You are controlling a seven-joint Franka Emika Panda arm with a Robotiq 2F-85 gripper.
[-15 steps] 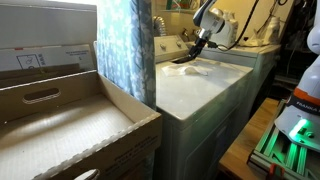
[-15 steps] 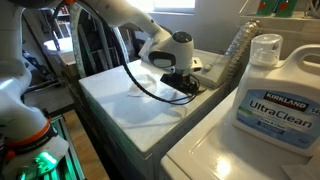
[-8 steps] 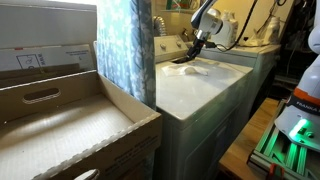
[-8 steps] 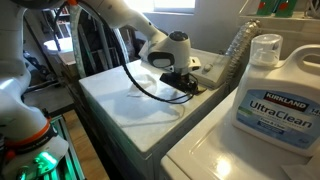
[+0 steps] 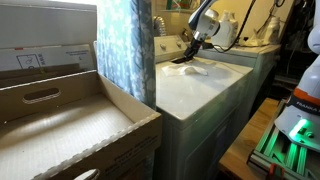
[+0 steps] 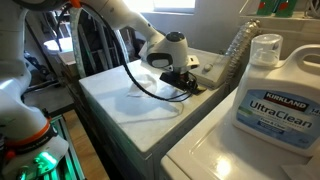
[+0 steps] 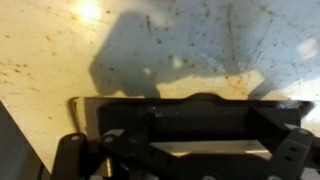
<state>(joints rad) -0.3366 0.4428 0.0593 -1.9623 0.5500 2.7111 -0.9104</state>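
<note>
In an exterior view the claw [image 5: 195, 44] hangs low over the back of a white dryer [image 5: 200, 95]. A small white cloth [image 5: 190, 68], soft and lumpy, lies on the dryer at the claw's 7 o'clock, close by. In an exterior view the black claw [image 6: 182, 82] is near the smooth, flat top, and a big plastic jug [image 6: 270, 95] stands at its 3 o'clock. In the wrist view the claw [image 7: 185, 150] sits at 6 o'clock over shiny, speckled metal. Its fingers look spread, though the picture is dim.
</note>
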